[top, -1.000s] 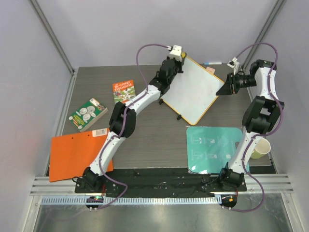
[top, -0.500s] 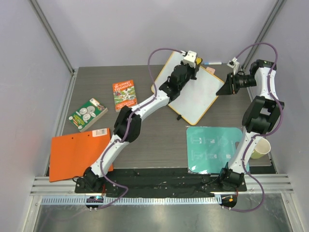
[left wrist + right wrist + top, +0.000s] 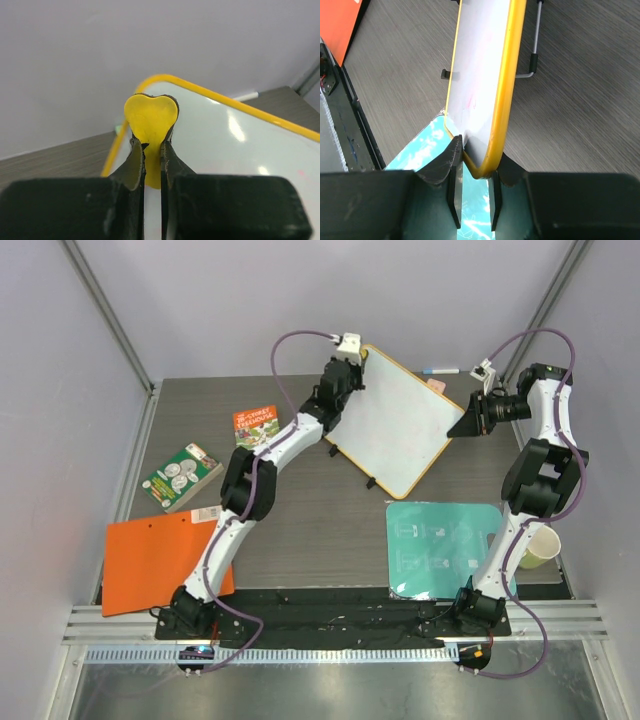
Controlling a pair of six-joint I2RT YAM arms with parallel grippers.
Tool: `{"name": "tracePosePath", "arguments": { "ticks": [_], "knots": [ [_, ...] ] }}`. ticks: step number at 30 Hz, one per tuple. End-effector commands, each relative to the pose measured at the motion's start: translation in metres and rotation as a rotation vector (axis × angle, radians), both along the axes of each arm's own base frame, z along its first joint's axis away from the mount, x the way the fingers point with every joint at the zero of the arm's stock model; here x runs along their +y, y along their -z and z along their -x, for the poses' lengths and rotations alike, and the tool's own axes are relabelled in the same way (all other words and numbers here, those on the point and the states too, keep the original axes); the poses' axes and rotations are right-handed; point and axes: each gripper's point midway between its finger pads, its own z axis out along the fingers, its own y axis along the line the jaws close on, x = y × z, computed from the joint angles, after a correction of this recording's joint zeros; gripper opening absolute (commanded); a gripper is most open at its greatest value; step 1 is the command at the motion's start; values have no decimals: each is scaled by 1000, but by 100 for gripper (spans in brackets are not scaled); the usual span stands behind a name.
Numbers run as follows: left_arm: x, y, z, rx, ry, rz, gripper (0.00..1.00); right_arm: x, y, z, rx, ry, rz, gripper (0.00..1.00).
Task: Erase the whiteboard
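The whiteboard [image 3: 400, 430], white with an orange-yellow rim, stands tilted at the back centre-right of the table. My left gripper [image 3: 350, 368] is at its upper-left corner. It is shut on a yellow heart-shaped eraser [image 3: 151, 117], which touches the board face [image 3: 225, 145] near the rim. My right gripper [image 3: 462, 423] is shut on the board's right corner; the rim sits between its fingers [image 3: 475, 160]. Faint pink marks show on the board [image 3: 470, 102].
A teal mat [image 3: 445, 545] lies at front right, below the held corner [image 3: 425, 150]. A paper cup [image 3: 540, 545] stands at the right edge. A marker [image 3: 440, 371] lies behind the board. Two books [image 3: 257, 428] [image 3: 180, 476] and an orange folder [image 3: 160, 560] lie at left.
My left gripper swept the eraser right along the board's top edge, then back left to the upper-left corner. The right gripper and the board have not moved.
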Motion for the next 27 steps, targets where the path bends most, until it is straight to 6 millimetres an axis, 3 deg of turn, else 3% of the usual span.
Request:
{"name": "tracePosePath", "arguments": {
  "ticks": [1,3,6,9,10,11,12,14,17,23,27],
  "knots": [
    [-99,1,84,-32,250,-76,0,-8,6,11,-95,-143,209,1],
    [-121,-2,105,-38,304,-80,0,-8,7,11,-91,-144,213,1],
    [-138,-6,124,-48,346,-82,0,-8,7,13,-90,-146,214,1],
    [-135,-6,118,-59,308,-78,0,-9,7,14,-90,-145,215,1],
    [-132,-20,112,-78,282,-62,0,-9,7,14,-91,-146,214,1],
    [-130,-8,104,-58,262,-73,0,-8,8,14,-89,-149,215,1],
    [-121,-1,94,-31,240,-83,0,-8,8,14,-87,-149,216,1],
    [-111,-6,80,-31,196,-72,0,-9,8,14,-88,-148,218,1],
    [-78,11,51,-4,114,-92,0,-9,8,14,-91,-146,214,1],
    [-22,39,16,65,-4,-87,0,-8,7,12,-94,-145,209,1],
    [-13,48,9,72,-14,-81,0,-9,6,12,-94,-143,207,1]
  ]
}}
